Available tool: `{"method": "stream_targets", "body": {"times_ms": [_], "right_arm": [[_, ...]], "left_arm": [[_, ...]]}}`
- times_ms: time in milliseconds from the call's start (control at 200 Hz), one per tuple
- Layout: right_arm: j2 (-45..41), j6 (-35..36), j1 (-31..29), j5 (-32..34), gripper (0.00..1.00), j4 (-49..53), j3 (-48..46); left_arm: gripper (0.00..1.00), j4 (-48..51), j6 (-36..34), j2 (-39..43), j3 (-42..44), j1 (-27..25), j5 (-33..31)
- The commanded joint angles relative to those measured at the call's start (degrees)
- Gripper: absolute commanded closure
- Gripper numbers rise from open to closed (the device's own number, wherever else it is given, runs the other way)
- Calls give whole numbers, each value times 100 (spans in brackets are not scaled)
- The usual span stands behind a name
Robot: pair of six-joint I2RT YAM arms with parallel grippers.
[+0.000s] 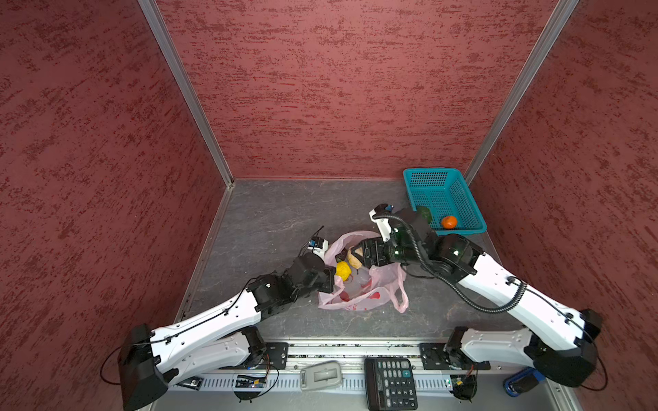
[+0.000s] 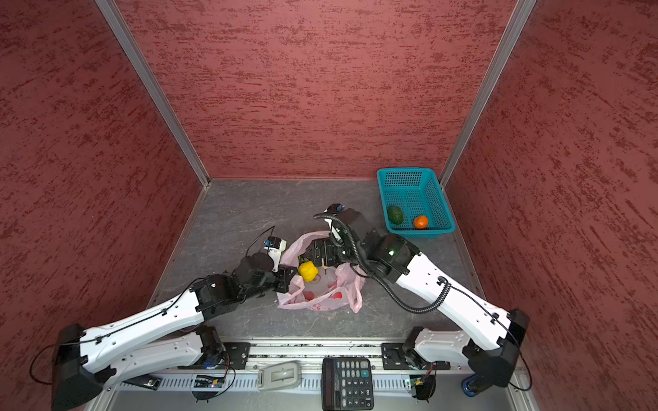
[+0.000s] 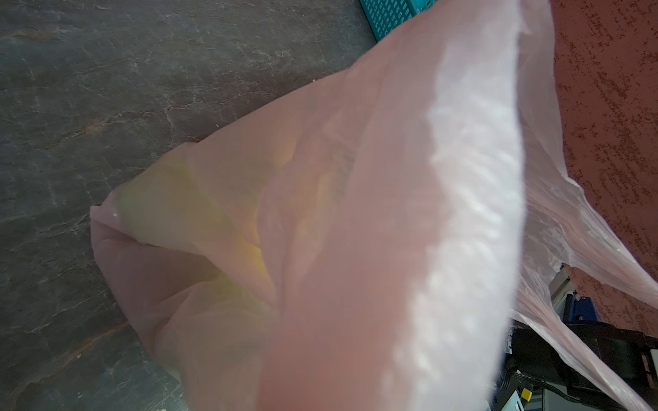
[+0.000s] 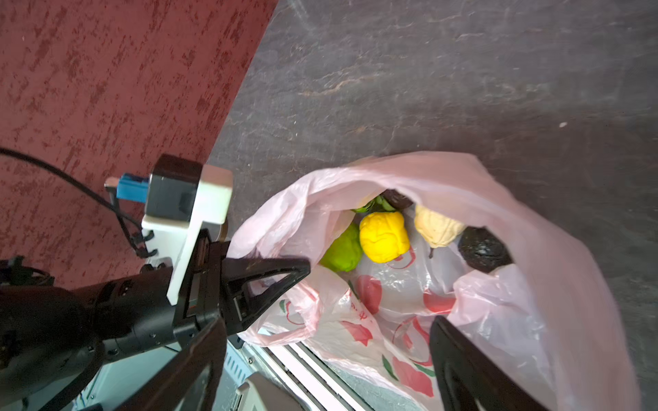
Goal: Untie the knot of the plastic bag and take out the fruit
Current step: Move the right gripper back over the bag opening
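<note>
The plastic bag (image 1: 359, 300) lies near the middle of the dark surface (image 1: 270, 220), its mouth wide open. Inside, seen from the right wrist, sit a yellow fruit (image 4: 384, 236), a bright green fruit (image 4: 341, 251) just beside it, a cream-white fruit (image 4: 437, 227) and a dark brown-black fruit (image 4: 482, 249). The left gripper (image 4: 302, 267) has its jaws pressed together on the bag's rim, holding the pink film up. The right gripper (image 4: 329, 320) hovers over the opening, its jaws spread wide and empty. By the far right corner, apart from the bag, stands a teal basket (image 2: 404, 171) holding an orange fruit (image 2: 421, 222) and a dark green fruit (image 2: 395, 215).
</note>
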State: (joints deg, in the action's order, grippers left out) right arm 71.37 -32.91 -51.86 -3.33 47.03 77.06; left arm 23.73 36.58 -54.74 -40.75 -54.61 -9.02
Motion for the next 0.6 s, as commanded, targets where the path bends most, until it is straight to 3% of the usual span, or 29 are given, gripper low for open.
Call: {"method": "stream_targets", "body": {"times_ms": [0, 371, 591], "right_arm": [[180, -285, -248, 444, 10, -31, -134], [787, 91, -882, 1196, 12, -986, -1210], [968, -13, -1024, 1222, 13, -1490, -1786]], "left_arm": [[100, 125, -100, 157, -129, 55, 16], [100, 151, -80, 329, -144, 100, -55], [100, 82, -109, 302, -197, 145, -57]]}}
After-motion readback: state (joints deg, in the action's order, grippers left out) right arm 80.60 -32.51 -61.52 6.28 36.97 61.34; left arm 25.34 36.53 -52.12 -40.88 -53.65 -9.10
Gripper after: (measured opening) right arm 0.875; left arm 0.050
